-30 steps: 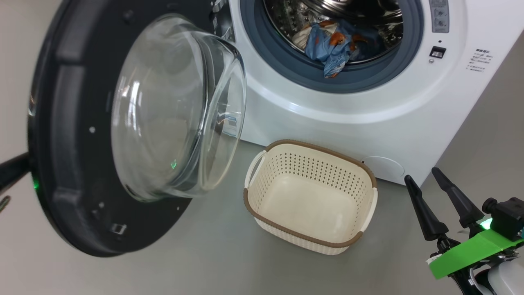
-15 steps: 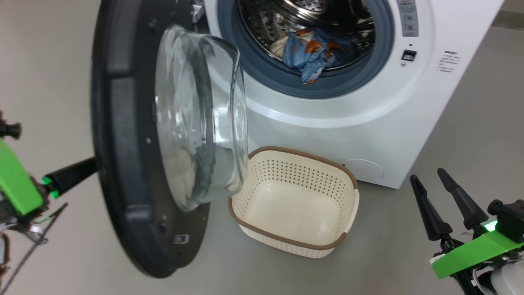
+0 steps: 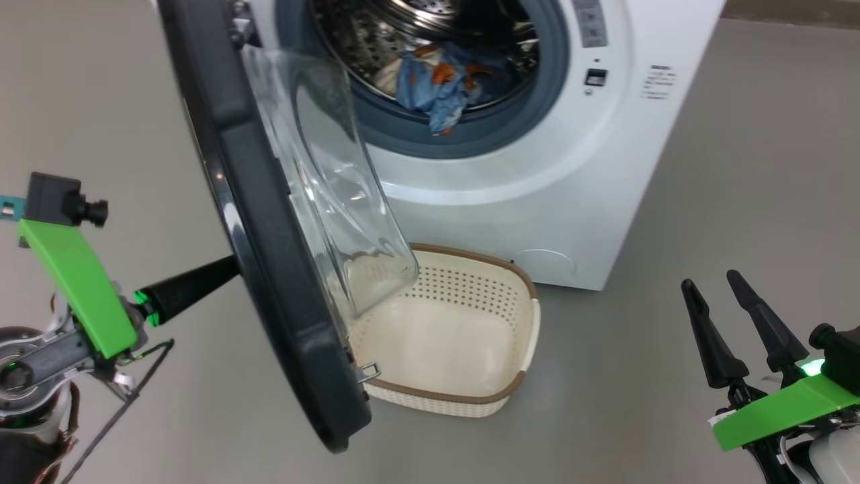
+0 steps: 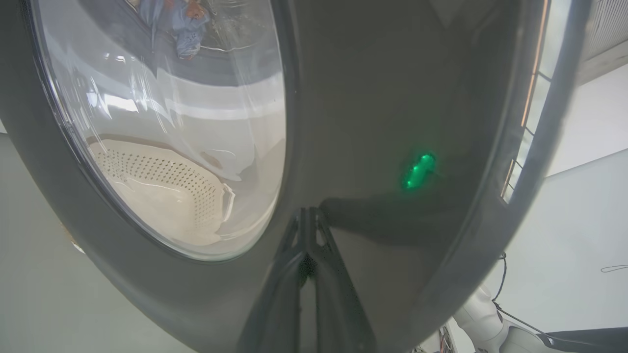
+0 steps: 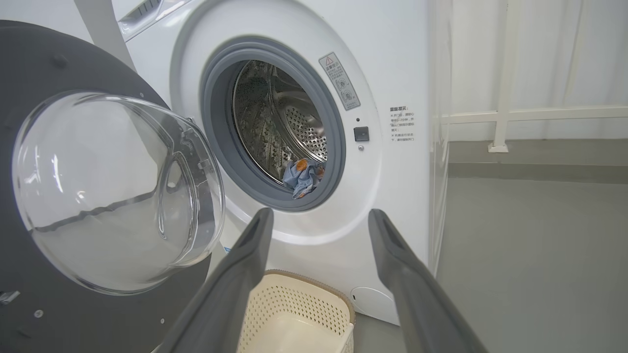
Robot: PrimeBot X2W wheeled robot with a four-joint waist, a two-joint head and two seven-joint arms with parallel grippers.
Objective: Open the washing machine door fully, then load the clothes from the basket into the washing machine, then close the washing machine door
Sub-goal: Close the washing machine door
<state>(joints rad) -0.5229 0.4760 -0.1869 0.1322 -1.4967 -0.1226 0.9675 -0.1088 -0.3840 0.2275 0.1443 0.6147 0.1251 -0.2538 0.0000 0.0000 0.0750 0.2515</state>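
The door (image 3: 269, 222) has swung from wide open toward the washer (image 3: 537, 188). A second ago its inner face looked out flat at the head camera. Now it stands partly closed and edge-on, its glass bowl (image 3: 336, 202) overlapping the left end of the basket (image 3: 470, 396). The left claw (image 3: 225, 267), fingers (image 3: 188, 289) together, presses its tip on the door's outer face, away from the washer. The right claw (image 3: 710, 279) stays apart and empty, right of the washer's front. The clothes (image 3: 433, 84) still lie inside the washer, and the basket still sits empty on the floor (image 3: 638, 376) before the washer.
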